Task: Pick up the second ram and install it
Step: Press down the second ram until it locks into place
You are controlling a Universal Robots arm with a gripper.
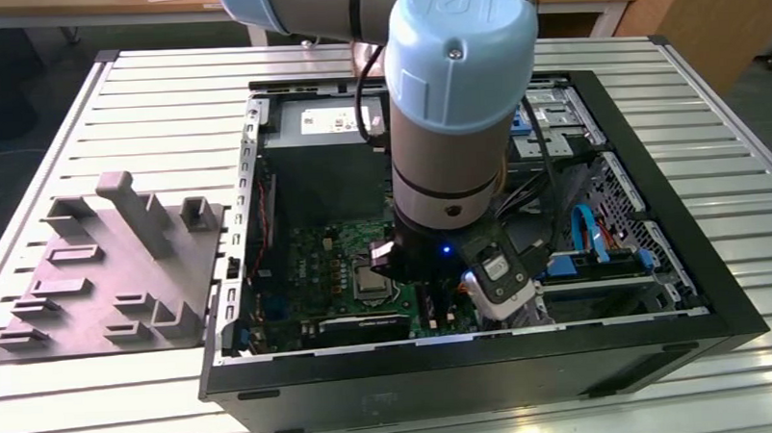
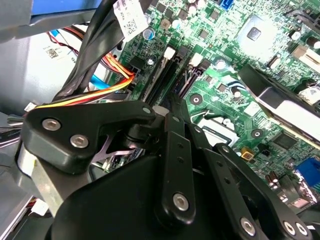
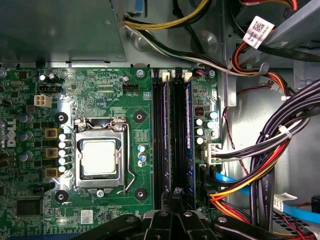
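In the exterior view the arm (image 1: 447,108) stands nearly upright over the open computer case (image 1: 697,292), which lies on its side on the slatted metal counter (image 1: 690,100). Its wrist reaches down into the case above the green motherboard (image 1: 317,267), near the front edge of the case. The gripper (image 1: 421,273) is low over the board, its fingertips hidden behind the wrist body. A grey moulded fixture (image 1: 105,265) sits on the counter at the exterior view's left, apart from the case.

In the second wrist view the gripper's (image 2: 165,117) black linkage bars converge on one point just above the memory slots (image 2: 172,75). The fingers seem drawn close together, yet whether they clamp anything I cannot tell.

In the first wrist view the camera looks straight down on the motherboard (image 3: 100,90), with the processor socket (image 3: 100,157) beside the parallel memory slots (image 3: 172,135). The gripper (image 3: 175,200) sits directly over the slots' near end. A dark stick, apparently the second ram (image 3: 187,135), stands in the slot toward the bundled cables (image 3: 270,165), though it is hard to separate from the slot.
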